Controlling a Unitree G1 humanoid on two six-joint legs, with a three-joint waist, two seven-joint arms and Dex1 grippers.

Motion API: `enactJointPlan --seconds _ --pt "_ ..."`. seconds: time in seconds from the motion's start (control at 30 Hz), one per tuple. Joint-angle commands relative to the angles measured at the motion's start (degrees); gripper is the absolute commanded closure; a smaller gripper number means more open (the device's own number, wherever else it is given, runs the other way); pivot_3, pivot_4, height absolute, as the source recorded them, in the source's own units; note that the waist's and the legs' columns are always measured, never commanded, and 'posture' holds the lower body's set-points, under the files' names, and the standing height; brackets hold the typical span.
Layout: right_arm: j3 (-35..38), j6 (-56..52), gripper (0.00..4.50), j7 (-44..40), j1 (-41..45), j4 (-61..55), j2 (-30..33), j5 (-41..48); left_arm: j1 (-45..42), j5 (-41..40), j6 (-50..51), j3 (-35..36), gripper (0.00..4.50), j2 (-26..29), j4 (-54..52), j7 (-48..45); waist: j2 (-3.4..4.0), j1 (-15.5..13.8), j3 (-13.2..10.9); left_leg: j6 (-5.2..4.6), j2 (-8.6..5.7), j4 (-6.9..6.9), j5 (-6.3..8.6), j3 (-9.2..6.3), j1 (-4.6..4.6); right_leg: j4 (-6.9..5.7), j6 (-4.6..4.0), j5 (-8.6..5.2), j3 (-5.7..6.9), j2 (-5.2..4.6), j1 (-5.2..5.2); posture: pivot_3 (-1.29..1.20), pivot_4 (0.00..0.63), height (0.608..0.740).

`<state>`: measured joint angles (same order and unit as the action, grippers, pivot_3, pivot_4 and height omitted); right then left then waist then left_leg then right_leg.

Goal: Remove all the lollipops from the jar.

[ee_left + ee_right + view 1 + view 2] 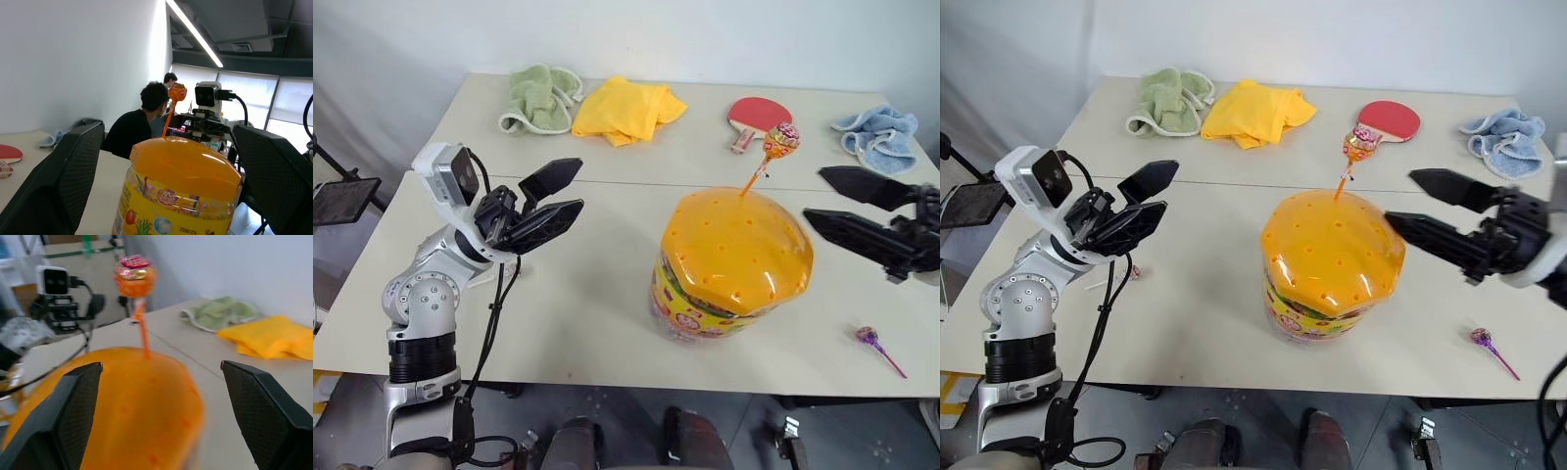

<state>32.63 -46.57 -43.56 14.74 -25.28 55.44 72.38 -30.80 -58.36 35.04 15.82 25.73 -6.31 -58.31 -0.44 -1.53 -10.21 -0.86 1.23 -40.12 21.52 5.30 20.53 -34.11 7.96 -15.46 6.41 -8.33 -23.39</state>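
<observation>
I am watching my spread, empty right gripper nearing the orange-stick lollipop standing in the jar by the desk's near edge, and a glancing finger risks bending the stick or nudging the jar toward my equally spread left gripper.

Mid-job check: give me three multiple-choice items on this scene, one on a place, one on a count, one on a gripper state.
1. Where does the purple lollipop lie?
A. on the table, on the jar's right-arm side
B. on the yellow cloth
C. inside the jar

2. How many lollipops stand in the jar's orange lid?
A. none
B. one
C. three

3. How is the right gripper?
A. shut on a stick
B. open, holding nothing
C. shut, holding nothing

Key: 1 A, it rests on bare table; 2 B, a single orange lollipop sticks up; 3 B, its fingers stand apart.
</observation>
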Motion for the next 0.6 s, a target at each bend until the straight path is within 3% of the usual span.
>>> enactJointPlan --seconds 0.03,0.37,0.6 --pt "-5.9 -2.0 0.46 7.6 7.1 -0.1 -1.7 3.6 0.5 0.1 -0.8 0.0 0.00 0.2 -1.6 -0.4 0.00 0.2 0.0 0.01 0.00 0.00 0.00 0.01 0.00 0.00 0.00 0.00 0.02 0.00 0.00 0.00 0.150 0.740" --pt "-14.5 -3.1 0.46 10.1 17.1 2.4 -5.9 2.2 1.6 0.4 -1.9 -0.8 0.00 -0.2 -2.8 0.3 0.00 0.0 0.0 0.03 0.04 0.00 0.01 -0.01 0.09 -0.01 0.00 0.00 0.15 0.01 -0.07 0.00 0.150 0.740" --pt "-13.8 -2.5 2.65 8.0 16.4 3.7 -6.3 -0.2 1.0 -0.8 -2.2 -0.3 0.00 -0.6 -3.2 1.0 0.00 0.2 0.0 0.03 0.05 0.00 0.01 0.01 0.10 0.00 0.01 0.00 0.20 0.01 -0.08 0.00 0.150 0.740"
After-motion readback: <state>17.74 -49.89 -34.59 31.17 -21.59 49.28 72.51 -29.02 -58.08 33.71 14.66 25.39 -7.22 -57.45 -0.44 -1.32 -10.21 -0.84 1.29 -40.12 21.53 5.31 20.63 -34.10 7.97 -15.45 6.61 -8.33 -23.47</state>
